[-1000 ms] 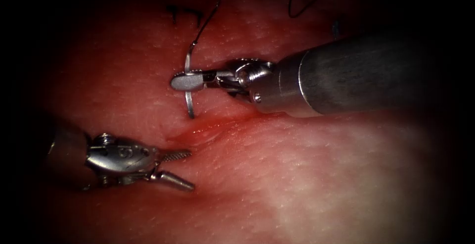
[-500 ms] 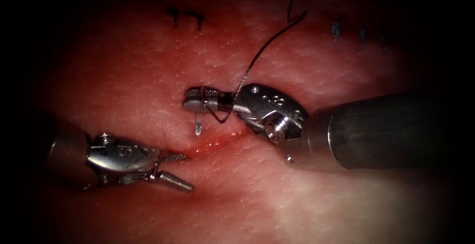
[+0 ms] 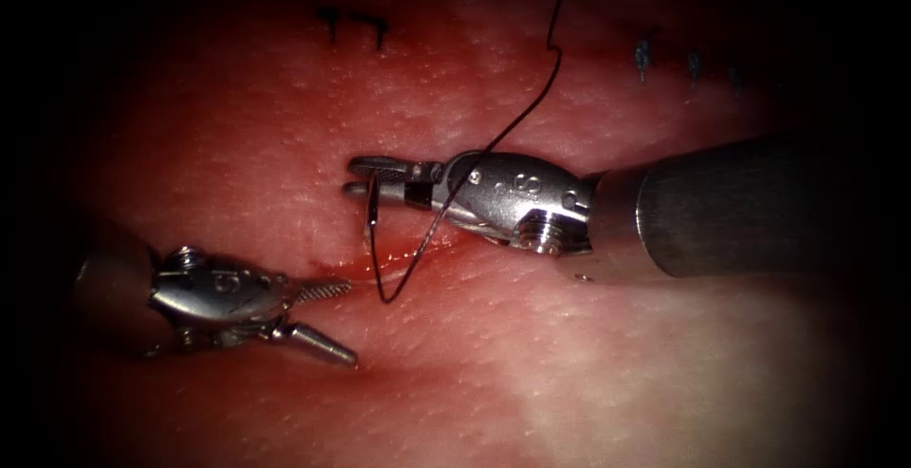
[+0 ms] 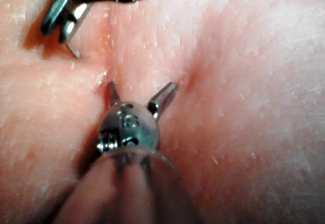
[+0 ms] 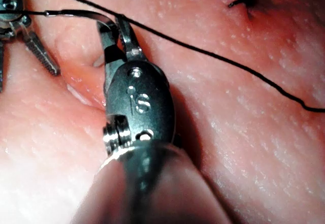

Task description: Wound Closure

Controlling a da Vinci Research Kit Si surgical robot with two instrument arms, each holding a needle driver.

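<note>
My right tool [image 3: 353, 174] reaches in from the right, its jaws shut on the curved needle [image 3: 370, 216] partway along its curve. The needle hangs below the jaws over the far edge of the cut [image 3: 418, 254]. Its tip [image 4: 74, 51] is at the tissue surface, and I cannot tell if it has entered. Dark thread [image 3: 517, 117] loops under the jaws and runs up and away to the right. My left tool [image 3: 351, 326] lies left of the cut's near end with its jaws open, holding nothing. Its open jaws [image 4: 142, 87] also show close up, as do the right jaws [image 5: 114, 23] on the needle [image 5: 76, 13].
Red fluid [image 3: 351, 269] wets the cut's left end. Short dark stitch marks sit at the far left [image 3: 356, 27] and far right [image 3: 693, 60] of the tissue. The right shaft [image 3: 759, 207] spans the right side, and pale tissue [image 3: 617, 383] lies nearer.
The right tool has rolled its wrist and dropped toward the cut, carrying the needle. The thread has swung over to the right. The left tool has edged slightly left, jaws still open.
</note>
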